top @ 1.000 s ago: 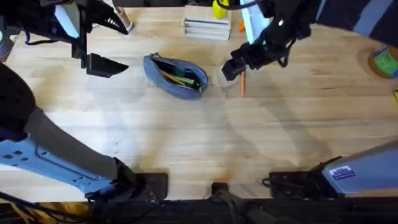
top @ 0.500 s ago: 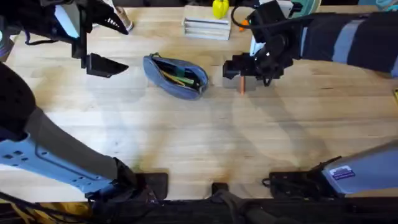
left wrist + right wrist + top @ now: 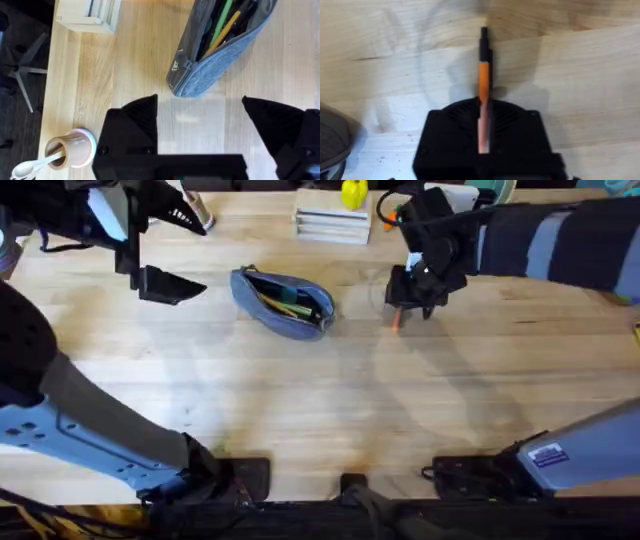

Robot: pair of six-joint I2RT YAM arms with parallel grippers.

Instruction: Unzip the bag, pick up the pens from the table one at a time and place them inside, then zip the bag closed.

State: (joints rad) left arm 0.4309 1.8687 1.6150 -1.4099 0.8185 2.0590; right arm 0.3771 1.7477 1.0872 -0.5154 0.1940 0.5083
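The right pincer [image 3: 484,131] is clamped on a thin orange pen [image 3: 483,75], right of the open grey-blue fabric bag [image 3: 283,302]. The left pincer [image 3: 200,131], left of the bag, is wide apart and holds nothing.

The table [image 3: 330,395] is pale planked wood with visible grain. The open grey-blue bag [image 3: 284,302] lies on it between the two end effectors, just ahead of the left end effector [image 3: 200,125]. An orange pen [image 3: 396,320] sits on the wood under the right end effector [image 3: 412,292]. White trays [image 3: 331,224] rest beyond it.
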